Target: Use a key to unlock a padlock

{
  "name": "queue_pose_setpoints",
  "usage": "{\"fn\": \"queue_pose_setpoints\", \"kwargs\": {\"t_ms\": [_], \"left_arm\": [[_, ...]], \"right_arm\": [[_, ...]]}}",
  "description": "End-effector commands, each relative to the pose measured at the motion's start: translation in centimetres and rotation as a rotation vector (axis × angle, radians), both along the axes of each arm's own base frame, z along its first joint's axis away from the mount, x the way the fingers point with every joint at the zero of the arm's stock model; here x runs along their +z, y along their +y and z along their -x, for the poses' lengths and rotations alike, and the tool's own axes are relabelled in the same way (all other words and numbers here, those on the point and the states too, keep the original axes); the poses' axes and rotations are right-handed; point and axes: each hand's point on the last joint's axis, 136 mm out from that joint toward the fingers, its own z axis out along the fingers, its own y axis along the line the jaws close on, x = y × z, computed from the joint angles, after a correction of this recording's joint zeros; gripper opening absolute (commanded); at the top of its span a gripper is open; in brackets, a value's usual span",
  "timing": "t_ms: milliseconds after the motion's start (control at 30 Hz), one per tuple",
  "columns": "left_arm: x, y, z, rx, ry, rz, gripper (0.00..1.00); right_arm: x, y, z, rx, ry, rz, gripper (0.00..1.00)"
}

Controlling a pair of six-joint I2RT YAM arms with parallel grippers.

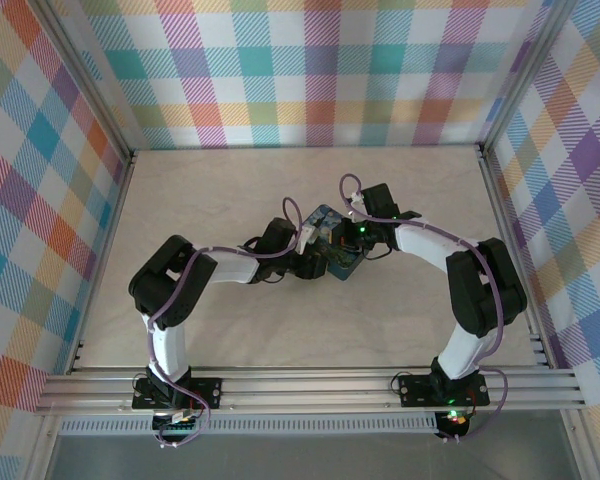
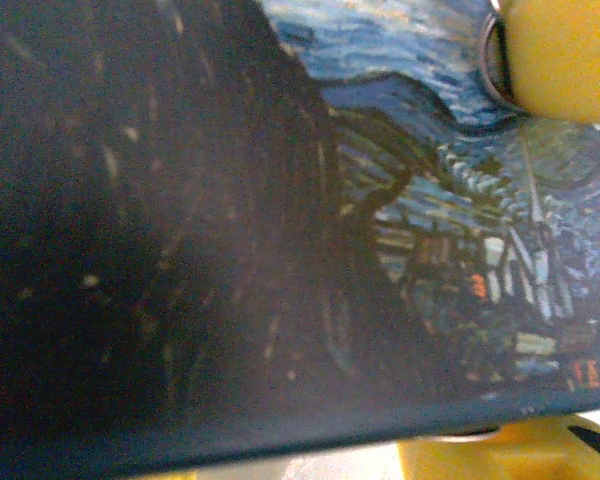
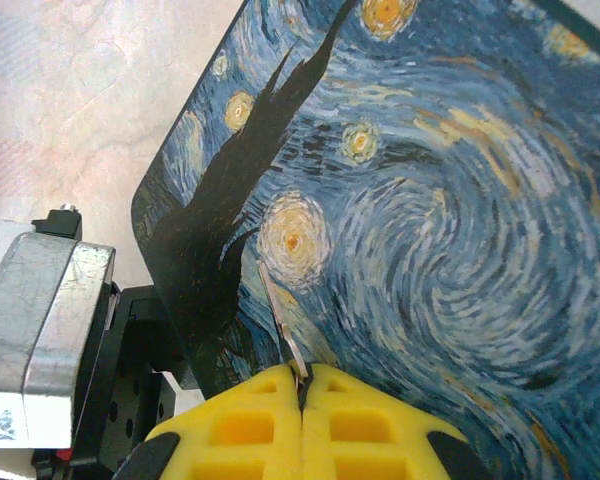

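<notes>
left hand point(image 2: 535, 255) closing on tin; right hand point(image 3: 302, 385) tight on indistinct silver sliver point(image 3: 278, 310)

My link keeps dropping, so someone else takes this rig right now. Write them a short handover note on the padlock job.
Left gripper: closing across the painted tin, one pad on each side.
Right gripper: shut on a thin silver blade, probably the key, which points up across the tin's face.
A silver ring sits beside the left gripper's upper pad, perhaps the padlock's shackle; I can't tell.
Done: key apparently in hand.
Left: find the keyhole, insert, turn, free the shackle.
</notes>
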Motion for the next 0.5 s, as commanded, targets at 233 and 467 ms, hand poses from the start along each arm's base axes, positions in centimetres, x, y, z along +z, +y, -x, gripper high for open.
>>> {"fn": "queue_pose_setpoints", "kwargs": {"t_ms": [233, 467], "left_arm": [[0.15, -1.25, -0.16, 0.013, -0.04, 0.007, 0.46], [0.13, -1.57, 0.01, 0.022, -0.053, -0.003, 0.43]], "right_arm": [[-1.64, -0.15, 1.13, 0.014, 0.057, 0.023, 0.0], [-1.43, -0.05, 1.1, 0.014, 0.055, 0.021, 0.0]]}}
